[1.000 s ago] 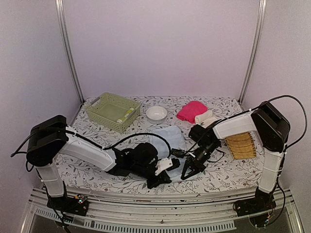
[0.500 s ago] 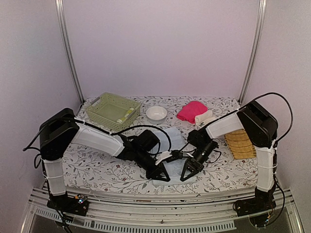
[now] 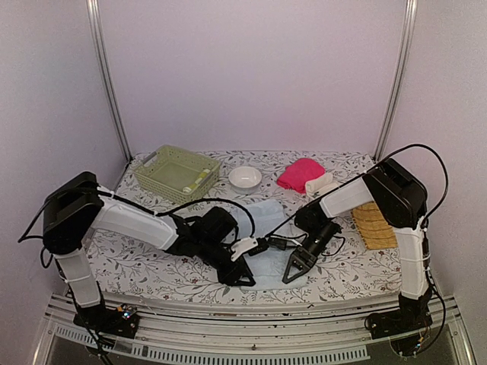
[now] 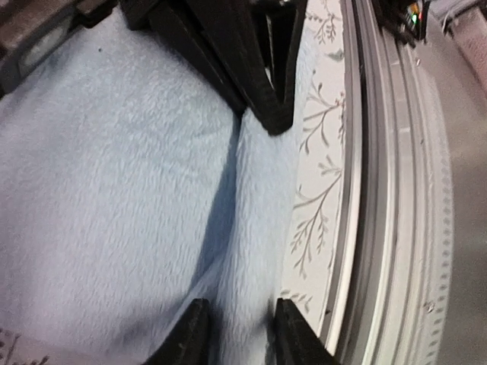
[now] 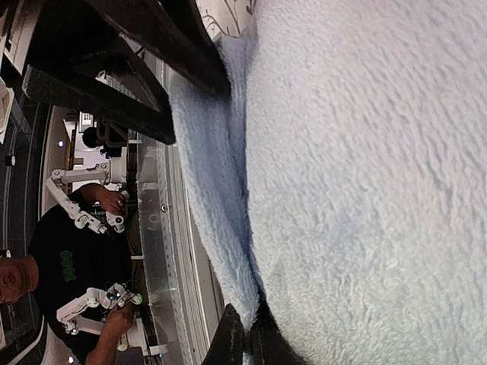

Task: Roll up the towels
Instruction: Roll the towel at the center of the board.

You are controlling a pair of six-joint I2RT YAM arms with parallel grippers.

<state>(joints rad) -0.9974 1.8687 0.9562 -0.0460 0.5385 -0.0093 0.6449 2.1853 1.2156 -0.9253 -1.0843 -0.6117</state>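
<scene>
Two grippers down on blue towel (image 3: 266, 217) by front edge of table (image 3: 144, 268): left gripper (image 4: 240, 304) spread astride a fold, right gripper (image 5: 245, 323) pinching towel's edge. Pink towel (image 3: 298, 173) at back, well apart.

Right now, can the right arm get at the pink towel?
Probably not yet: the right hand is shut on the blue towel at its near edge. Once released, nothing seems to stand between it and the pink towel.
</scene>
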